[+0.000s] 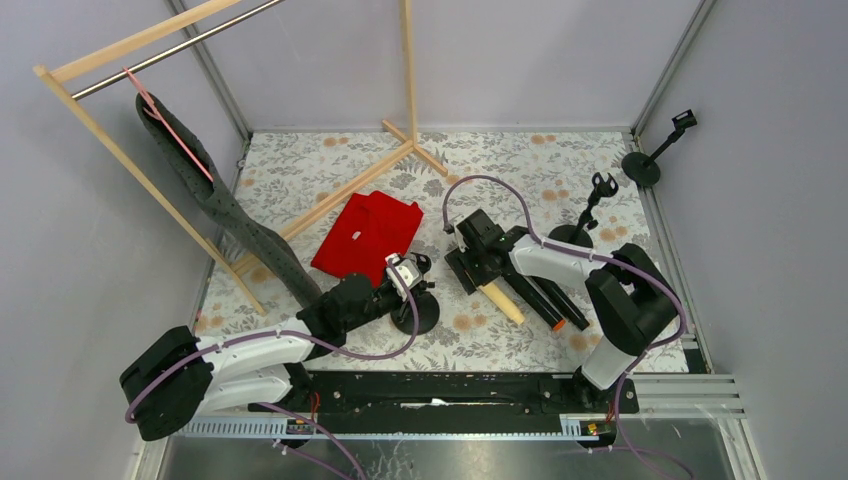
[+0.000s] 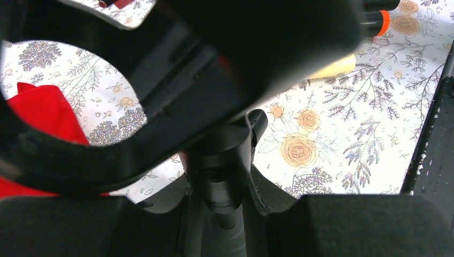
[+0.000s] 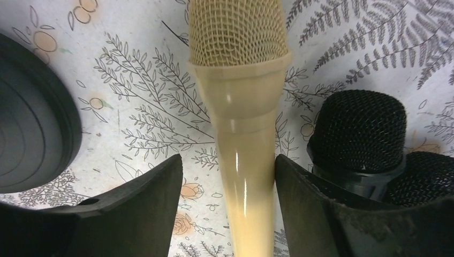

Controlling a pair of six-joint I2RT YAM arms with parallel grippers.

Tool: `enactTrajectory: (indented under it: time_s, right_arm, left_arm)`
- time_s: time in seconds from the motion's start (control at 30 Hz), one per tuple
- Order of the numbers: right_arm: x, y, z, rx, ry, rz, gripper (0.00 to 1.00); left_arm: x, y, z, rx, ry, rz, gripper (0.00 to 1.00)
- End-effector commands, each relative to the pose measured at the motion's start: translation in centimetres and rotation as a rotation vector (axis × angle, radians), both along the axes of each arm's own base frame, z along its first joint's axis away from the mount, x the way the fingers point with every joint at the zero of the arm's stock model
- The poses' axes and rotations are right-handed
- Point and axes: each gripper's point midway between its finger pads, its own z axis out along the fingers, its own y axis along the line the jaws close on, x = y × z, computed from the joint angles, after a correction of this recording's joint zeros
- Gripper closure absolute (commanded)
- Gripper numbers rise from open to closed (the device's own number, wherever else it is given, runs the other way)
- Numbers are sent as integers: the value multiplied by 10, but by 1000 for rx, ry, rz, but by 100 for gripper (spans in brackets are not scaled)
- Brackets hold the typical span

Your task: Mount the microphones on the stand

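- Near the middle of the floral table (image 1: 300, 170): black microphone stand (image 1: 418, 312), stem pinched tight by the left fingers (image 2: 353, 225); red cloth (image 1: 365, 235) just beyond it.
- To its right, lying side by side: cream microphone (image 3: 243, 123), two black microphones (image 3: 357, 131) close beside it.
- Right fingers (image 3: 144, 209) spread, straddling the cream microphone's handle, not clamping it.
- Another stand (image 1: 590, 205) far right.

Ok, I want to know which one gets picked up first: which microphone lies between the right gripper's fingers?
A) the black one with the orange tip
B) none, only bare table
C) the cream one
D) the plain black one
C: in the right wrist view the right gripper straddles the cream microphone, while the black microphones lie outside its fingers.
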Motion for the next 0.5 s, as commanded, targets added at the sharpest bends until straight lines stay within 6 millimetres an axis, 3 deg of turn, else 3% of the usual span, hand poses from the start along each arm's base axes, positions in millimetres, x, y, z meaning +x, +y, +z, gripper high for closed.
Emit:
enactTrajectory:
  time_s: [0.0,0.47]
  right_arm:
    - [8,6,-4,12,-52,-21,32]
    - [20,3,-21,-34,-80,-45,42]
  left_arm:
    - [9,-11,50,-151,-119,6,100]
    - [9,-11,47,-153,-118,6,100]
